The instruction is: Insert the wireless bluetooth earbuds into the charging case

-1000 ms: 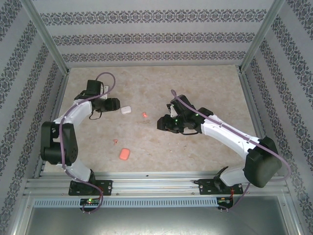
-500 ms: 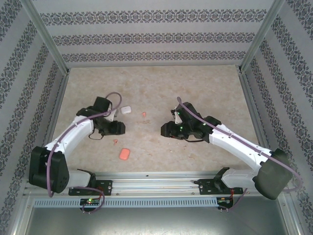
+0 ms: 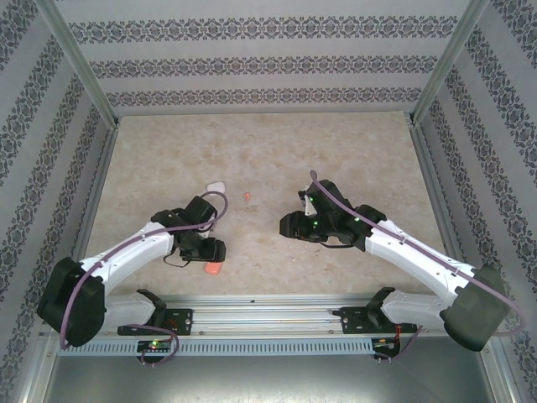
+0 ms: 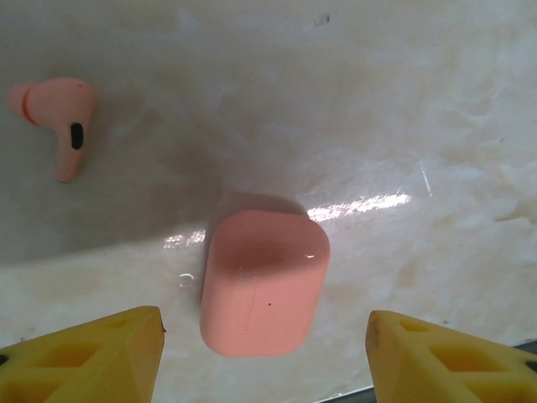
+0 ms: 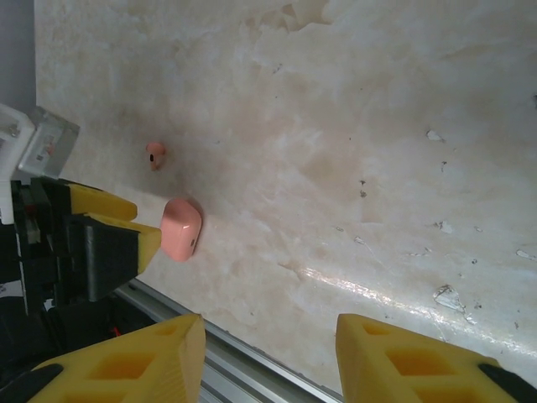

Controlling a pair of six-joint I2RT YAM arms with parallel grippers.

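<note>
A shut salmon charging case [image 4: 264, 281] lies on the table near its front edge, also seen as the salmon case [image 3: 212, 269] [image 5: 181, 228]. My left gripper [image 4: 264, 361] hovers just over it, open, with one yellow fingertip on each side and nothing held; from above the left gripper [image 3: 210, 257] sits at the case. One salmon earbud [image 4: 59, 117] [image 5: 154, 154] lies loose beside the case. Another salmon earbud [image 3: 247, 196] rests mid-table. My right gripper [image 3: 287, 225] [image 5: 268, 353] is open and empty, to the right of the case. The white earbuds are out of view.
A white charging case [image 3: 216, 186] lies behind the left arm. The aluminium rail [image 3: 268, 304] runs along the table's front edge, close in front of the salmon case. Patterned walls enclose the table on three sides.
My left arm has swung from beside the white case toward the front edge and now stands over the salmon case. The right gripper has shifted slightly nearer the front.
</note>
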